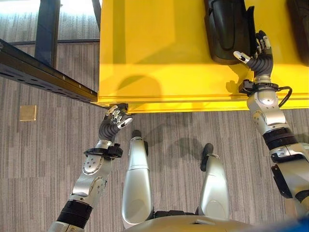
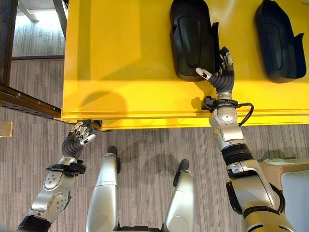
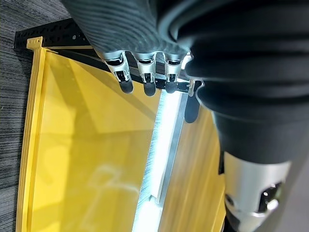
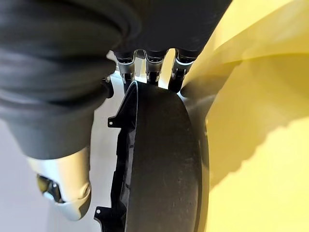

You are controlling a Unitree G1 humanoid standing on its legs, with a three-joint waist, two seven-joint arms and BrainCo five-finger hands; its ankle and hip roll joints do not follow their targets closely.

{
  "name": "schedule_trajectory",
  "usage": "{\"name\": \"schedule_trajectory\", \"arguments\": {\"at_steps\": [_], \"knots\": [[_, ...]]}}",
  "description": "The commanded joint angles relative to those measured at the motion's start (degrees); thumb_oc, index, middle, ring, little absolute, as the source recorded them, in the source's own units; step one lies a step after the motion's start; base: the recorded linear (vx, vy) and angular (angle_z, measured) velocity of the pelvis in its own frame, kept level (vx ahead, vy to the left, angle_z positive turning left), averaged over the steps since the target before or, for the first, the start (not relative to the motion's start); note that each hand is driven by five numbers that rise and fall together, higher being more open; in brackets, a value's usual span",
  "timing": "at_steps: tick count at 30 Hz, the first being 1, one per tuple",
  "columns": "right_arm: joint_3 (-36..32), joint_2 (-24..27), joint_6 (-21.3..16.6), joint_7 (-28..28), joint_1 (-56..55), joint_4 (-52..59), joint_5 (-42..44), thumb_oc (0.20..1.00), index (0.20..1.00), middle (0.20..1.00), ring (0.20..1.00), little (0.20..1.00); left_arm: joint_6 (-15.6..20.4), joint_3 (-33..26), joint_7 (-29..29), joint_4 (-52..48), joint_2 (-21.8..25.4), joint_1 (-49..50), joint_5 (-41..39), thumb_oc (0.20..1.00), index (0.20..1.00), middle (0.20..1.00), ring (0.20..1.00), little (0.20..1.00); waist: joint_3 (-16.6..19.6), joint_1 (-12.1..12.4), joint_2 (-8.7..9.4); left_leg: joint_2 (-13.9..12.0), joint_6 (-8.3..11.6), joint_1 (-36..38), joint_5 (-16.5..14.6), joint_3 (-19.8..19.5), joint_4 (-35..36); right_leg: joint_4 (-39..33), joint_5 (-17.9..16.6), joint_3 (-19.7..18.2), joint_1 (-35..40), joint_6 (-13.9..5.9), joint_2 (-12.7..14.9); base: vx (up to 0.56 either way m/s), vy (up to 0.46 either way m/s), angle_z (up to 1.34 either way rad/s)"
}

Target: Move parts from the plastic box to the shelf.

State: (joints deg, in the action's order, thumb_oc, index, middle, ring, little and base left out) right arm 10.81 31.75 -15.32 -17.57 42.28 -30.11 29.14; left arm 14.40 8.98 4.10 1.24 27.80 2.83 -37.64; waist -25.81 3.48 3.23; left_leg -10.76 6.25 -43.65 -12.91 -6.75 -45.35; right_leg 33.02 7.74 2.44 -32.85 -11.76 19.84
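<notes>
Yellow surface of the shelf (image 2: 135, 58) spans the scene above grey carpet (image 2: 145, 145). At far left a dark perforated rail (image 1: 43, 75) runs up to the shelf's corner. My left hand (image 1: 114, 122) sits at the shelf's near left corner edge, fingers relaxed and straight, holding nothing. Further right, a black moulded part (image 2: 190, 36) lies flat on the shelf; my right hand (image 2: 221, 72) is against its near right edge, fingers reaching along its side, thumb spread. A second black part (image 2: 279, 41) lies at far right.
</notes>
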Motion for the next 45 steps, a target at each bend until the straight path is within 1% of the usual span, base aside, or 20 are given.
{"name": "schedule_trajectory", "arguments": {"at_steps": [1,5,11,15,17,21,23,25,26,27,28,29,30,31,35,37,38,40,44,45], "knots": [[-5.1,0.6,-3.7,-1.1,-0.2,2.4,0.8,1.0,1.0,1.0,1.0,1.0,3.0,0.8,-0.5,-3.1,1.4,0.0,-0.5,1.0,1.0,1.0,1.0,1.0,1.6,0.4,-0.94,1.3,-1.79,0.1,3.9,2.0,4.2,10.4,3.9,-1.4,-2.6,5.63,-2.6,0.0,0.0,0.0],[-6.1,1.1,-3.9,-2.1,-0.3,2.6,0.0,1.0,1.0,1.0,1.0,1.0,3.1,0.8,-0.5,-3.2,1.3,0.2,-0.5,1.0,1.0,1.0,1.0,1.0,1.6,0.2,-1.05,1.3,-1.81,0.1,3.8,2.1,4.2,10.6,4.0,-1.5,-2.7,5.63,-2.7,0.0,0.0,0.0],[-9.6,2.8,-4.4,-6.6,-1.3,5.2,-4.8,1.0,1.0,1.0,1.0,1.0,3.4,0.4,-0.1,-3.2,1.2,0.3,-0.1,1.0,1.0,1.0,1.0,1.0,1.8,-0.1,-1.16,1.4,-1.77,0.4,3.7,2.0,4.1,10.8,4.1,-1.6,-2.7,5.62,-2.7,0.0,0.0,0.0],[-11.3,4.1,-4.5,-8.3,-2.6,9.4,-8.1,1.0,1.0,1.0,1.0,1.0,3.6,0.1,0.1,-3.0,1.2,0.4,0.2,1.0,1.0,1.0,1.0,1.0,2.1,-0.3,-1.2,1.3,-1.77,0.4,3.6,1.9,4.0,11.0,4.2,-1.6,-2.7,5.58,-2.8,0.0,0.0,0.0],[-12.9,5.1,-5.1,-9.3,-3.9,13.7,-10.4,1.0,1.0,1.0,1.0,1.0,3.6,-0.2,0.1,-3.2,1.2,0.5,0.4,1.0,1.0,1.0,1.0,1.0,2.2,-0.7,-1.13,1.2,-1.72,0.5,3.5,1.9,4.0,11.0,4.3,-1.7,-2.7,5.59,-3.0,0.0,0.0,0.0],[-14.2,5.1,-5.6,-9.8,-6.0,18.5,-12.7,1.0,1.0,1.0,1.0,1.0,3.7,-0.4,0.2,-3.1,1.1,0.4,0.5,1.0,1.0,1.0,1.0,1.0,2.2,-1.1,-1.07,1.1,-1.74,0.7,3.5,1.8,3.9,11.2,4.5,-1.8,-2.8,5.68,-3.2,0.0,0.0,0.0],[-15.3,4.9,-5.5,-10.2,-8.4,23.0,-16.4,1.0,1.0,1.0,1.0,1.0,3.6,-0.7,0.2,-3.2,0.9,0.4,0.8,1.0,1.0,1.0,1.0,1.0,2.4,-1.4,-1.12,1.1,-1.72,0.8,3.5,1.8,4.0,11.2,4.5,-1.8,-2.7,5.64,-3.3,0.0,0.0,0.0],[-16.2,3.6,-6.3,-9.3,-11.2,26.8,-17.2,1.0,1.0,1.0,1.0,1.0,3.7,-0.8,0.3,-3.3,0.7,0.6,1.1,1.0,1.0,1.0,1.0,1.0,2.6,-1.7,-1.14,1.0,-1.69,1.0,3.6,1.7,4.1,11.1,4.5,-1.7,-2.5,5.59,-3.3,-0.04,-0.004,0.0],[-16.3,2.3,-6.7,-9.0,-13.1,28.9,-17.9,1.0,1.0,1.0,1.0,1.0,3.7,-0.9,0.4,-3.1,0.4,0.6,1.3,1.0,1.0,1.0,1.0,1.0,2.5,-1.8,-1.24,1.0,-2.02,0.7,5.4,1.9,4.8,10.5,2.9,-1.7,-2.9,5.86,-3.4,0.0,0.0,0.0],[-16.4,2.0,-6.7,-8.5,-14.6,30.6,-18.8,1.0,1.0,1.0,1.0,1.0,3.8,-1.0,0.4,-3.1,0.4,0.8,1.4,1.0,1.0,1.0,1.0,1.0,2.9,-2.0,-1.14,0.9,-1.71,1.6,3.7,1.8,4.6,10.7,4.3,-1.8,-2.1,5.59,-3.5,0.0,0.0,0.0],[-16.4,1.5,-6.9,-7.7,-15.9,32.0,-19.1,1.0,1.0,1.0,1.0,1.0,3.8,-1.2,0.3,-3.1,0.3,0.8,1.5,1.0,1.0,1.0,1.0,1.0,3.1,-2.1,-1.11,0.8,-1.71,1.9,4.0,1.7,5.0,10.4,4.2,-1.8,-1.8,5.59,-3.6,0.0,0.0,0.0],[-16.5,1.5,-6.9,-7.7,-15.9,32.1,-19.1,1.0,1.0,1.0,1.0,1.0,3.8,-1.2,0.3,-3.2,0.3,0.8,1.5,1.0,1.0,1.0,1.0,1.0,2.8,-2.0,-1.19,0.9,-2.04,1.4,5.6,1.8,5.4,10.0,2.8,-1.8,-2.4,5.83,-3.7,-0.07,-0.029,-0.04],[-15.4,-2.2,-8.1,-5.2,-21.1,36.0,-18.4,1.0,1.0,1.0,1.0,1.0,3.9,-1.5,0.3,-3.1,-0.3,1.2,1.6,1.0,1.0,1.0,1.0,1.0,3.2,-2.5,-1.07,0.2,-1.96,3.3,6.2,1.7,7.1,8.5,2.4,-1.8,-0.8,5.71,-4.3,-0.04,-0.056,-0.1],[-14.0,-4.5,-8.6,-2.8,-24.9,38.4,-17.8,1.0,1.0,1.0,1.0,1.0,4.0,-1.5,0.3,-2.7,-0.9,1.3,1.7,1.0,1.0,1.0,1.0,1.0,3.9,-3.0,-0.95,-0.6,-1.67,5.6,7.1,1.7,9.4,6.5,1.8,-1.6,1.2,5.56,-4.8,0.04,-0.072,-0.18],[-12.7,-5.5,-8.9,0.2,-28.2,39.7,-16.1,1.0,1.0,1.0,1.0,1.0,4.0,-1.6,-0.1,-2.4,-1.2,1.6,1.8,1.0,1.0,1.0,1.0,1.0,4.4,-3.5,-0.85,-1.4,-1.23,8.4,8.5,1.9,12.5,3.8,1.2,-1.3,3.9,5.43,-5.6,0.04,-0.067,-0.17],[-10.4,-5.4,-8.8,4.9,-32.7,41.5,-14.3,1.0,1.0,1.0,1.0,1.0,4.0,-1.6,-1.1,-1.2,-1.5,1.8,2.1,1.0,1.0,1.0,1.0,1.0,5.5,-4.5,-0.86,-2.9,-0.68,13.4,10.9,2.2,18.3,-0.7,0.4,-1.1,7.9,5.09,-6.9,0.09,-0.117,-0.12],[-9.9,-5.5,-8.7,6.2,-34.1,41.7,-13.3,1.0,1.0,1.0,1.0,1.0,4.1,-1.6,-1.7,-1.2,-1.5,2.1,2.2,1.0,1.0,1.0,1.0,1.0,5.8,-4.8,-0.98,-3.4,-0.44,15.3,11.9,2.5,20.6,-2.8,-0.1,-0.9,9.6,5.06,-7.3,0.1,-0.111,-0.12],[-8.8,-4.8,-8.3,7.7,-35.8,41.9,-13.3,1.0,1.0,1.0,1.0,1.0,3.9,-1.4,-2.6,-1.3,-1.5,2.5,2.5,1.0,1.0,1.0,1.0,1.0,6.7,-5.5,-1.31,-4.6,0.07,18.7,14.0,3.1,25.0,-5.6,-0.5,-0.8,11.8,4.96,-8.1,0.09,-0.092,-0.15],[-7.4,-4.2,-8.3,11.0,-39.1,41.6,-11.4,1.0,1.0,1.0,1.0,1.0,4.0,-0.7,-4.2,-0.9,-2.4,3.1,1.7,1.0,1.0,1.0,1.0,1.0,8.8,-6.5,-1.91,-8.7,1.5,26.1,19.0,5.0,34.7,-9.1,-0.6,-0.7,15.2,5.37,-10.6,0.08,-0.115,-0.13],[-7.4,-4.1,-8.3,11.1,-39.1,41.6,-11.4,1.0,1.0,1.0,1.0,1.0,4.0,-0.7,-4.3,-0.9,-2.5,3.1,1.6,1.0,1.0,1.0,1.0,1.0,8.9,-6.4,-2.0,-8.8,1.51,26.1,19.3,5.1,35.0,-9.4,-0.9,-0.7,15.1,5.41,-10.8,0.05,-0.124,-0.21]]}}
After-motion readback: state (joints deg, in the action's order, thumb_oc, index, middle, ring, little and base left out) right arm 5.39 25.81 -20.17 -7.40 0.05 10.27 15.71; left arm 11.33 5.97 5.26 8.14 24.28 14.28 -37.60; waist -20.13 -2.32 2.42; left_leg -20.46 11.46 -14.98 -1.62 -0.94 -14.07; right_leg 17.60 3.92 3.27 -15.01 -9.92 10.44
